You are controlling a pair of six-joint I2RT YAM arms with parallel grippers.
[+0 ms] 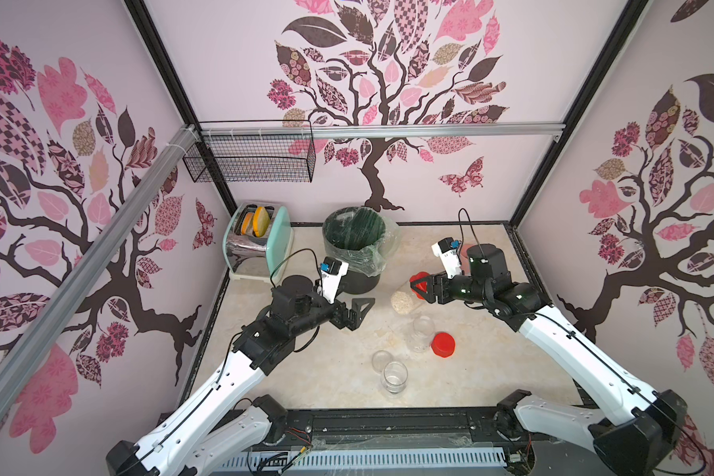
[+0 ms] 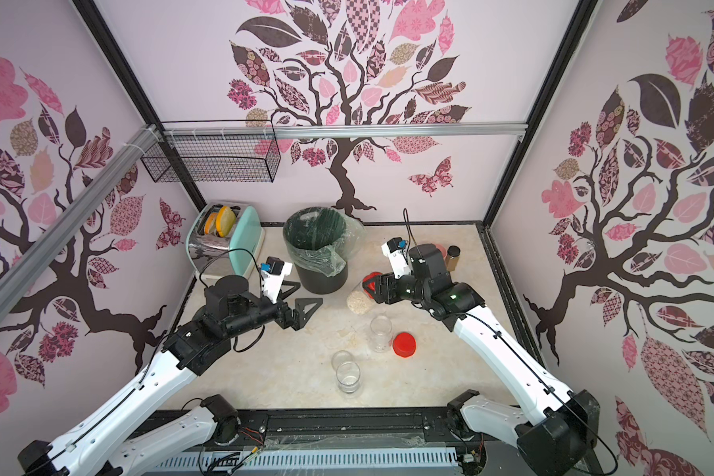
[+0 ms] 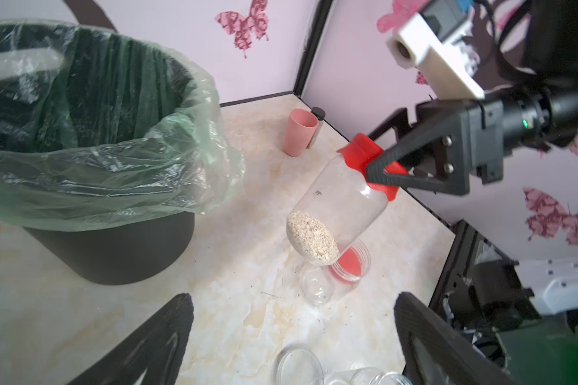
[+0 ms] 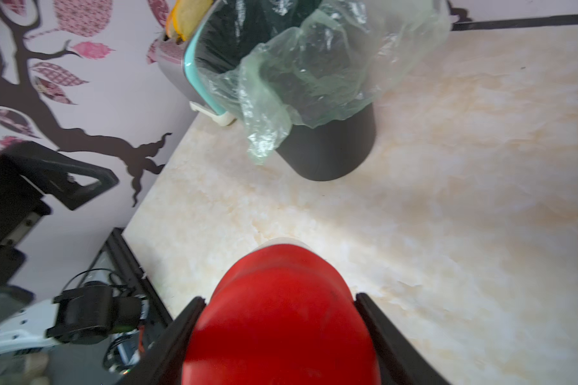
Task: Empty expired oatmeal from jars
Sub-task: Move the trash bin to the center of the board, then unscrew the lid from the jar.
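My right gripper [image 1: 419, 287] [image 4: 281, 320] is shut on the red lid [image 3: 364, 153] of a clear jar [image 1: 402, 303] [image 2: 357, 303]. It holds the jar tilted above the table, with oatmeal [image 3: 312, 238] gathered at the low end. Left of that jar and near the bin, my left gripper [image 1: 357, 314] [image 3: 291, 333] stands open with nothing in it. An open, clear jar [image 1: 421, 334] lies on the table next to a loose red lid [image 1: 442, 344]. Nearer the front stands another open jar [image 1: 394, 377], with a clear lid [image 1: 382, 360] beside it.
A black bin [image 1: 353, 237] [image 4: 327, 150] lined with a green bag stands at the back centre. A mint toaster [image 1: 258, 243] sits at the back left. A pink cup [image 3: 299, 131] and a brown bottle [image 2: 453, 257] stand at the back right. A wire basket [image 1: 250, 154] hangs on the wall.
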